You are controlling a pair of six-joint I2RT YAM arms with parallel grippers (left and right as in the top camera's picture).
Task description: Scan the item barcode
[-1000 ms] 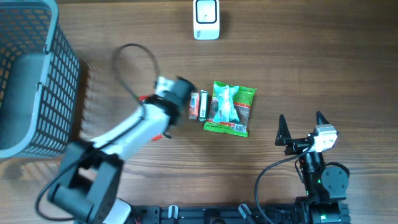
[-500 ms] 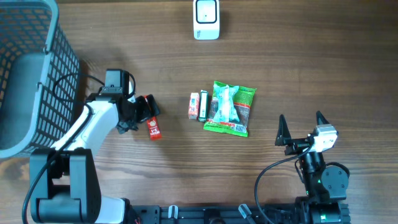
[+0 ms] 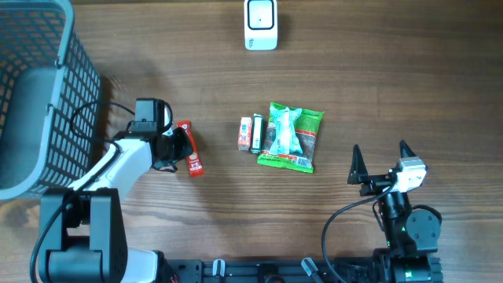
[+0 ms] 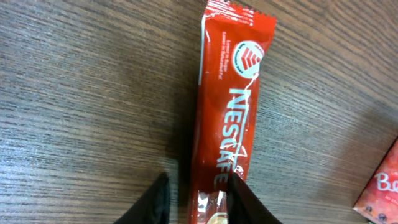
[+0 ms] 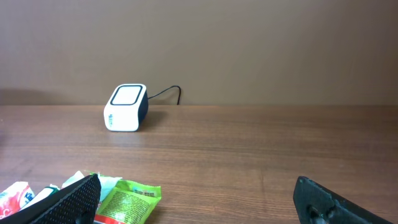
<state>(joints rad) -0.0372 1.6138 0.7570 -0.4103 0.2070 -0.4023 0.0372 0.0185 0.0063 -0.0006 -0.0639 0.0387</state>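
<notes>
A red Nescafe stick sachet (image 3: 189, 147) lies on the wooden table left of centre. My left gripper (image 3: 174, 146) is at its middle. In the left wrist view the sachet (image 4: 225, 118) runs away from the jaws. The right finger (image 4: 244, 202) presses its edge and the left finger (image 4: 157, 200) stands close on the other side. The white barcode scanner (image 3: 260, 23) sits at the far edge, also visible as a small white scanner (image 5: 126, 107) in the right wrist view. My right gripper (image 3: 383, 161) rests open at the near right, holding nothing.
A green snack packet (image 3: 291, 137) and two small packs (image 3: 251, 134) lie at the middle of the table. A grey mesh basket (image 3: 39, 94) stands at the far left. A corner of a pink packet (image 4: 382, 186) shows in the left wrist view.
My left arm swung from the pile at the centre to the left side, the red sachet came down onto the table, and the jaws opened wide and then closed in on it. The right arm stayed still.
</notes>
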